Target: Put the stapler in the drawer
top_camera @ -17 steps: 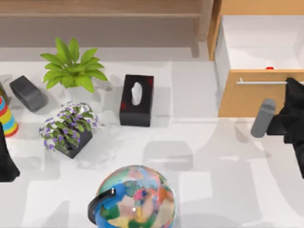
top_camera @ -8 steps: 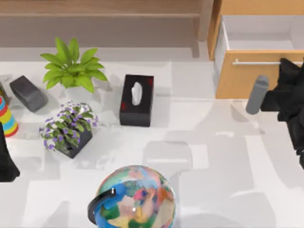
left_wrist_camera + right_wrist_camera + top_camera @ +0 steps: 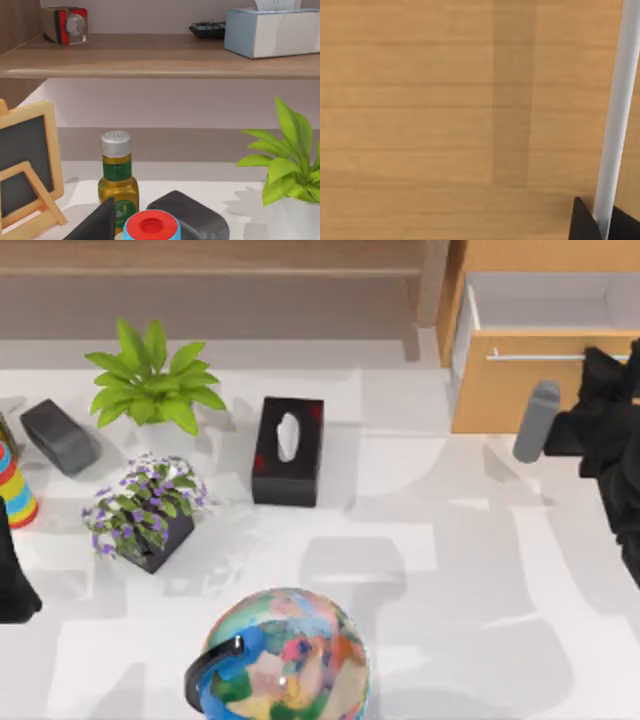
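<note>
Right gripper was clamped on the drawer handle, drawer part open. Stapler sat inside the drawer. Next: right arm pushes the drawer shut, likely.

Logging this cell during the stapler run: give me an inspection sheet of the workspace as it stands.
Surface: white table, mottled with shadows.
Job's things: stapler lies inside the drawer. Drawer at the top view's right stands partly open, white inside showing.
Clutter: green plant, purple flower pot, black tissue box, globe, oil bottle, small chalkboard.
Grippers: right gripper at the drawer's handle, fingers around the bar. Left arm parked at the left edge.
Cables: nothing seen.
Surroundings: wooden shelf behind, holding a pale tissue box.
</note>
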Tool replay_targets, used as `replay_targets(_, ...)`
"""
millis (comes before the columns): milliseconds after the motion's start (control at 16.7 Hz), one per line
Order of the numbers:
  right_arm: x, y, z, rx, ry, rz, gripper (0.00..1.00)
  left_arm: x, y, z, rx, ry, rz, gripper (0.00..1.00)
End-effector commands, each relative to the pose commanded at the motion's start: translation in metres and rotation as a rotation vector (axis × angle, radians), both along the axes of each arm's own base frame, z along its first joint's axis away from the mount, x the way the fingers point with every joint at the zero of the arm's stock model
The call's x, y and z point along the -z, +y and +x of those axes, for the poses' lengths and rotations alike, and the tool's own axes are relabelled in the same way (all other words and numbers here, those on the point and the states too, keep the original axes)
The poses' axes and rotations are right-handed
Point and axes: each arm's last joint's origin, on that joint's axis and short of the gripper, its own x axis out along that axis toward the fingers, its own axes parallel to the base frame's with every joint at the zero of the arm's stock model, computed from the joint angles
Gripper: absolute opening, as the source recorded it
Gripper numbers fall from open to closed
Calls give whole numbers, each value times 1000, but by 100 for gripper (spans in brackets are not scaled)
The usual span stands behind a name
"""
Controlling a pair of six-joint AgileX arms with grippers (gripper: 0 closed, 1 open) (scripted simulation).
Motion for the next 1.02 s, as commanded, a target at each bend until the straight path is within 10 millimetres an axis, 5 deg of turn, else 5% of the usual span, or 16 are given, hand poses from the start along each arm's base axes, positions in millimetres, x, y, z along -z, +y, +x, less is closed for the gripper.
replay_targets(300,0,-1,36,-1,0,1,0,0,0,0,0,0,0,100)
replay_targets(720,-1,-1,44,2,0,1,0,0,0,0,0,0,0,100)
replay_targets(1020,1,0,78,0,2,2,0,0,0,0,0,0,0,100)
